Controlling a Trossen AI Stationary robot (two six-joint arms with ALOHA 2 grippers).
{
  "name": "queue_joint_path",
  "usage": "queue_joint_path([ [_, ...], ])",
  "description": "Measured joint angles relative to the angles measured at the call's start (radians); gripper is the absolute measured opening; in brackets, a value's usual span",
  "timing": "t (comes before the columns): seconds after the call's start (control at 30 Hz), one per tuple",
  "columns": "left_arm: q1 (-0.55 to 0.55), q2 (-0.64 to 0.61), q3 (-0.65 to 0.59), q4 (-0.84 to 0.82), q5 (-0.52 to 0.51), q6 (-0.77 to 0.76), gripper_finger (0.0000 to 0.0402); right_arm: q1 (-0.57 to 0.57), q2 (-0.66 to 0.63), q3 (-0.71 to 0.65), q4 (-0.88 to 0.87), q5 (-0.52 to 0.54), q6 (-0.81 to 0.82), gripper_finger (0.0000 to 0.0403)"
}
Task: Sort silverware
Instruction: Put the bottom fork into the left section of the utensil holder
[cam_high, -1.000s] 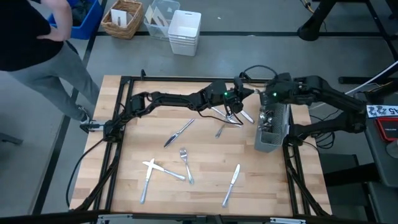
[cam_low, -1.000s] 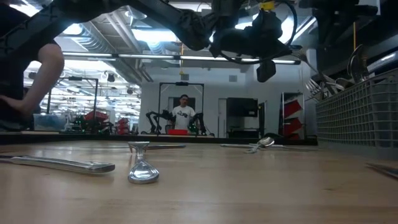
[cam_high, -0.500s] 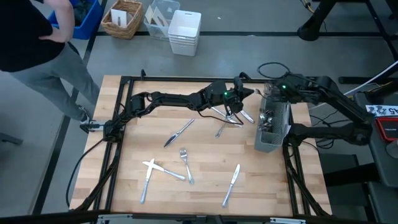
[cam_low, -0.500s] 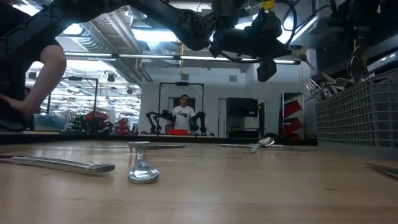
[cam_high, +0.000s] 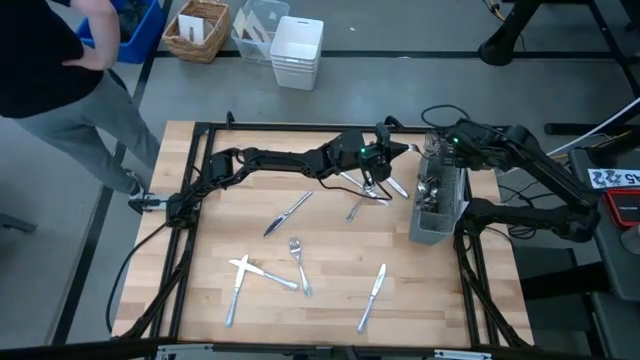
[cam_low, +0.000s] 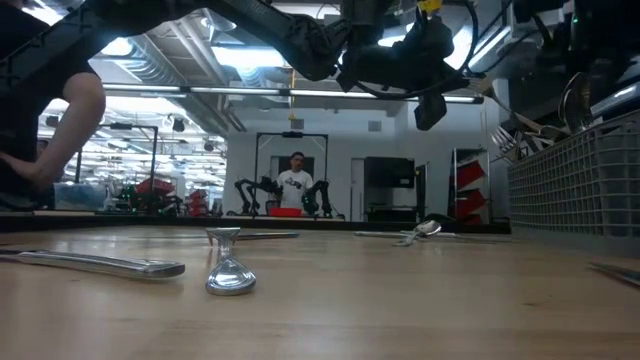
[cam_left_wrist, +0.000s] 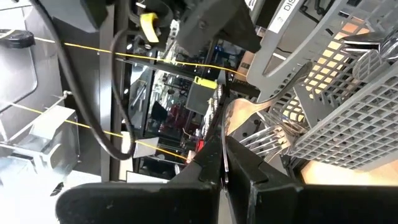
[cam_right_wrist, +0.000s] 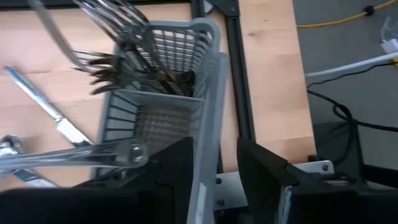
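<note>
My left gripper (cam_high: 388, 150) reaches level across the table's far side and is shut on one piece of silverware (cam_left_wrist: 249, 109), whose free end (cam_high: 410, 147) points at the grey mesh caddy (cam_high: 438, 210). The caddy stands at the right and holds several pieces (cam_high: 432, 187). My right gripper (cam_high: 448, 152) hangs open above the caddy's far end; in its wrist view the caddy's long right wall (cam_right_wrist: 208, 124) shows between its fingers (cam_right_wrist: 267, 174), below them. Loose silverware lies flat on the wood: a small heap (cam_high: 370, 188), a knife (cam_high: 288, 212), a fork (cam_high: 300, 265), crossed pieces (cam_high: 250, 272), another knife (cam_high: 372, 295). My left gripper pinches one end of the piece (cam_left_wrist: 227, 127) between its two shut fingers, which come level from the table's left. The piece sticks out ahead of the fingers along their line, lifted clear of the table, its free end (cam_low: 485, 99) near the caddy's far end. Its kind I cannot tell.
Black frame rails (cam_high: 196, 200) border the wooden top. Cables (cam_high: 440, 112) loop at the far right corner. Beyond the far edge a wicker basket (cam_high: 197, 30) and white bins (cam_high: 297, 50) stand on the floor. A person (cam_high: 50, 70) stands off the far left corner.
My right gripper has moved toward the table's right edge and sunk a little over the caddy's far end, turning as it went.
</note>
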Motion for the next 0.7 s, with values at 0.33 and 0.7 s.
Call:
queue_joint_path([
  [0.33, 0.0, 0.0, 0.0, 0.0, 0.0, 0.002, 0.0, -0.004, 0.0, -0.043, 0.0, -0.004, -0.028, 0.0127],
  [0.7, 0.0, 0.0, 0.0, 0.003, 0.0, 0.019, 0.0, -0.003, 0.001, -0.16, 0.033, -0.093, -0.147, 0.0116],
])
